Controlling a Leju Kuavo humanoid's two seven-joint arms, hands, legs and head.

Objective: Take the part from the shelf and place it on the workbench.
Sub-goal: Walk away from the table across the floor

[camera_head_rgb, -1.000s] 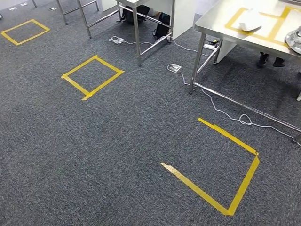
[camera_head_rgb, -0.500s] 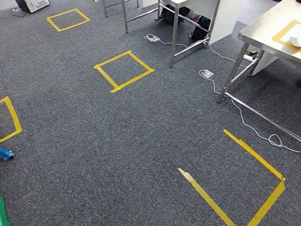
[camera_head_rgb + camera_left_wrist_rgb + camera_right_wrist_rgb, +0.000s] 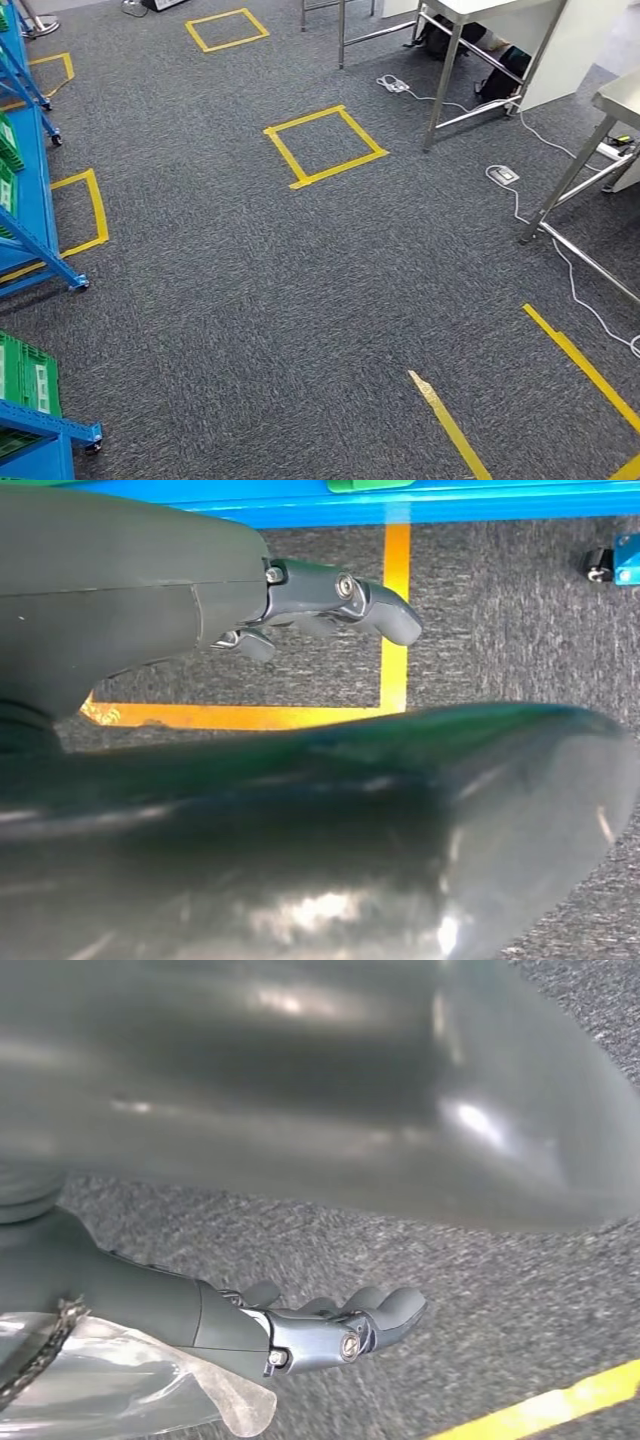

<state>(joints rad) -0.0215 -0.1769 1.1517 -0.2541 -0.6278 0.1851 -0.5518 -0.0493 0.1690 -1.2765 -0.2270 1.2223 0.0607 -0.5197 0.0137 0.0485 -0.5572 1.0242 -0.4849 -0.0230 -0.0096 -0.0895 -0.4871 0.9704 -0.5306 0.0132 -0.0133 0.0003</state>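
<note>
Both hands, left (image 3: 317,605) and right (image 3: 332,1330), hang empty over carpet (image 3: 226,300).

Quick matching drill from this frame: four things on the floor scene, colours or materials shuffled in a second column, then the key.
Things:
1. shelf frame
2. bins on the shelf
3. taped floor square
4. table legs

Colours:
A. yellow
B. bare metal
C. blue
D. green

Pairs: 1-C, 2-D, 3-A, 4-B
</note>
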